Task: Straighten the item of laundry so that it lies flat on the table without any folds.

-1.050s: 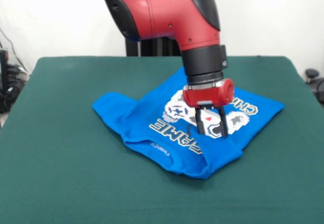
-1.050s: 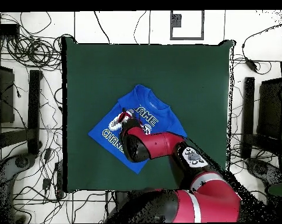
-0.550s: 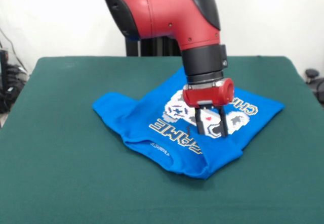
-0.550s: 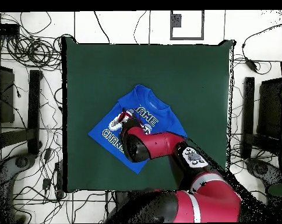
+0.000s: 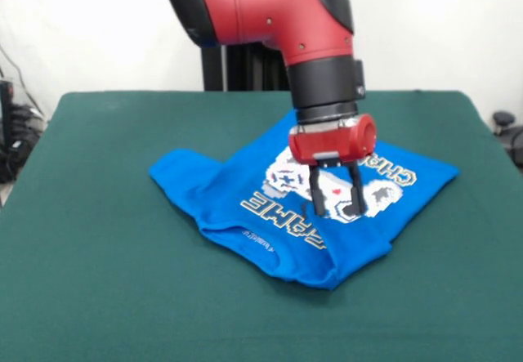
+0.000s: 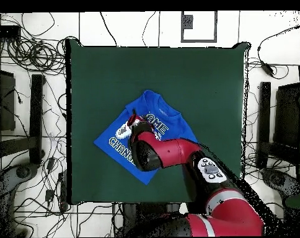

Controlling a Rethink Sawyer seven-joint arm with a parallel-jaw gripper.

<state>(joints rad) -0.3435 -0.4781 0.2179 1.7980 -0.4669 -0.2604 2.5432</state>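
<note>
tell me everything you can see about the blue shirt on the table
The blue shirt is bright blue soft cloth, lying crumpled near the middle of the green table. Its printed side faces up: a white pixel game controller with "GAME" lettering. One edge is folded over nearest the front camera, and a sleeve sticks out sideways. The open pincer stands over the print.

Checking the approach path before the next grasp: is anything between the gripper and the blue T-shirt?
Nothing visible. The gripper hangs open directly over the T-shirt print, and the table holds only the shirt.
</note>
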